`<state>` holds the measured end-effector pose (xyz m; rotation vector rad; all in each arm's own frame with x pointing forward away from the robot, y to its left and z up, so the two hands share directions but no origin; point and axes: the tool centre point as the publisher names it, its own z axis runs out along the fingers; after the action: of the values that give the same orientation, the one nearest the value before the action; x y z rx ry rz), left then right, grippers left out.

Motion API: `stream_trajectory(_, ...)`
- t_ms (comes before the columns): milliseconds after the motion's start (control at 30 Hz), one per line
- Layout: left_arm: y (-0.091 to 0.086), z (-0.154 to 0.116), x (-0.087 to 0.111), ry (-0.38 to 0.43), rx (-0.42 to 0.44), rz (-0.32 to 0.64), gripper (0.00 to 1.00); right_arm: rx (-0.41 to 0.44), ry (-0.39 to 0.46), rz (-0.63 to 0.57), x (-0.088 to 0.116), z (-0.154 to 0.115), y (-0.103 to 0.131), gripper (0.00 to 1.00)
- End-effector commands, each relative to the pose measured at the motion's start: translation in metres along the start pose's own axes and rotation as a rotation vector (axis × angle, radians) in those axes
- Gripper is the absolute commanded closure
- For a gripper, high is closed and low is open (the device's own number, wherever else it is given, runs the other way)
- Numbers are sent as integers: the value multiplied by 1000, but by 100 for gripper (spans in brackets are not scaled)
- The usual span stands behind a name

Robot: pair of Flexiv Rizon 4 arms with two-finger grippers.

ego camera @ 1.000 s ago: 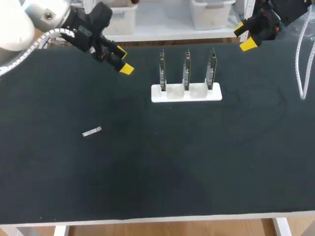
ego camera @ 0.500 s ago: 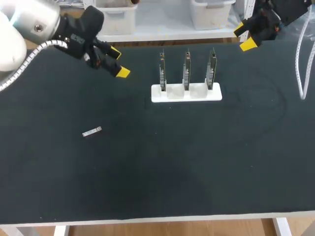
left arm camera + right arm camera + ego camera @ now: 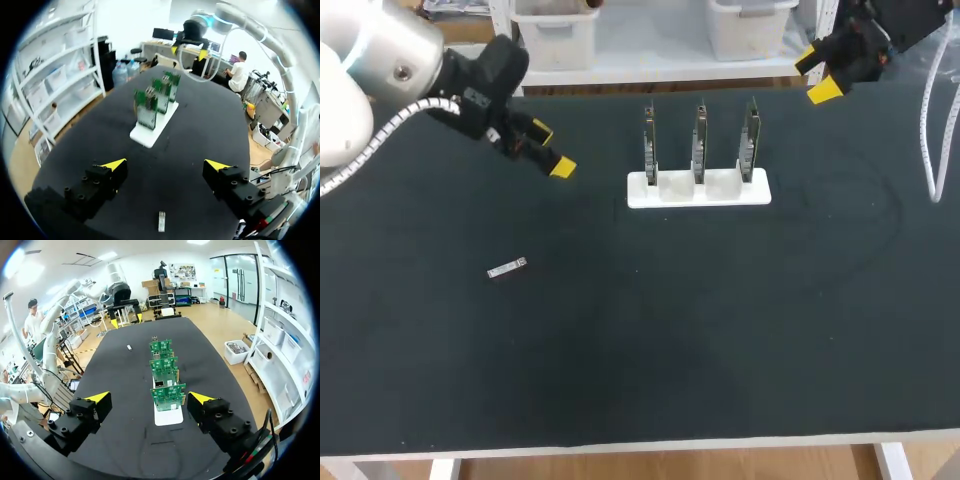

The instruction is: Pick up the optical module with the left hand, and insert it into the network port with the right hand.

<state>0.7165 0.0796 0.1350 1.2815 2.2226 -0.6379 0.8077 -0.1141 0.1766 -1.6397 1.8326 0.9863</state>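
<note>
The left gripper (image 3: 552, 150) is hovering wide open and empty above the black table (image 3: 720, 340). The optical module (image 3: 506, 268) is lying flat nearer the front edge, apart from it. The right gripper (image 3: 817, 75) is hanging open and empty over the far right corner, beyond the white holder (image 3: 698, 190) carrying three upright circuit boards (image 3: 700, 135).

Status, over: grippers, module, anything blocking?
Left gripper open, raised, apart from the module. Module lying loose, untouched. Right gripper open at the far edge, rack ahead of it. Nothing between left gripper and module.
</note>
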Motion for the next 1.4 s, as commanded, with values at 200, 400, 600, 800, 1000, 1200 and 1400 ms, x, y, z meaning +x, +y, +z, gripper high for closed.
stream_trajectory(200,-15,-7,64,223,-60,-52,0,7,0,-1,0,0,3,0)
stream_trajectory(400,-15,-14,98,338,-100,-70,0,7,0,-1,0,0,3,0)
stream_trajectory(600,-14,-17,113,409,-139,-4,0,7,0,-1,0,0,3,0)
stream_trajectory(800,-13,-15,130,471,-112,30,0,7,0,-1,0,0,3,0)
stream_trajectory(1000,-10,-14,140,508,-95,-1,0,7,0,-1,0,0,3,0)
stream_trajectory(1200,-7,-3,152,510,-90,-2,0,7,0,-1,0,0,3,0)
stream_trajectory(1400,-9,5,160,519,-109,20,0,7,0,-1,0,0,3,0)
